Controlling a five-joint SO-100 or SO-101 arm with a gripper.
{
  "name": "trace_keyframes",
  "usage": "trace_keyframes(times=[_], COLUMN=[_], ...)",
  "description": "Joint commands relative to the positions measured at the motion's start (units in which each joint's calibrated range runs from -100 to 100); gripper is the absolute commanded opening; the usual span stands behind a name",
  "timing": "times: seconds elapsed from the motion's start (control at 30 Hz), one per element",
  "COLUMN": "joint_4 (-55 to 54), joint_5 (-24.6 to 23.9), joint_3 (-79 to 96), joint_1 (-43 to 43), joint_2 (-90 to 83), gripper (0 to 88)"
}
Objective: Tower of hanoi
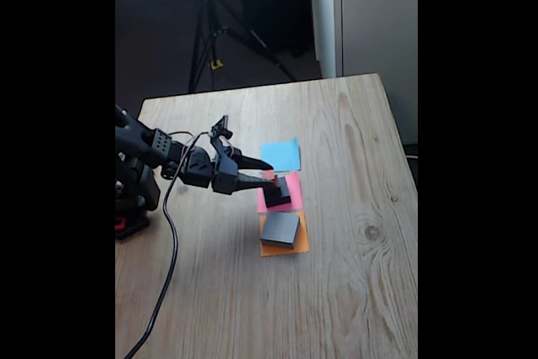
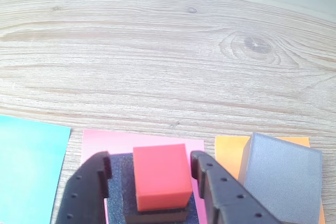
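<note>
A red cube (image 2: 161, 177) sits on top of a small dark grey block (image 2: 124, 179), which rests on a black block (image 1: 278, 192) on the pink paper square (image 2: 105, 141). My gripper (image 2: 149, 158) is open and straddles this stack. Its left finger (image 2: 86, 192) stands a gap away from the red cube, and its right finger (image 2: 212, 184) is close beside it. The wide grey block (image 2: 281, 177) lies alone on the orange paper (image 2: 228, 150); it is also seen in the fixed view (image 1: 280, 229). There my gripper (image 1: 269, 172) reaches in from the left.
A blue paper square (image 1: 282, 155) lies bare beyond the pink one, at the left in the wrist view (image 2: 29, 166). The arm's base (image 1: 133, 195) and a black cable (image 1: 168, 266) sit at the table's left edge. A tripod (image 1: 214, 35) stands behind the wooden table (image 1: 353, 292).
</note>
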Motion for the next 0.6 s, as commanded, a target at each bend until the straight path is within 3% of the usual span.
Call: trace_keyframes(times=[0.0, 0.27, 0.37, 0.57], joint_4=[-1.36, 11.84, 21.23, 50.04], joint_5=[-1.63, -9.49, -15.18, -24.71], joint_3=[-0.73, -3.36, -7.64, -23.73], joint_1=[0.09, -1.17, -2.0, -2.75], joint_2=[-2.01, -13.45, -18.44, -26.16], gripper=[18.8, 23.6, 23.8, 1.7])
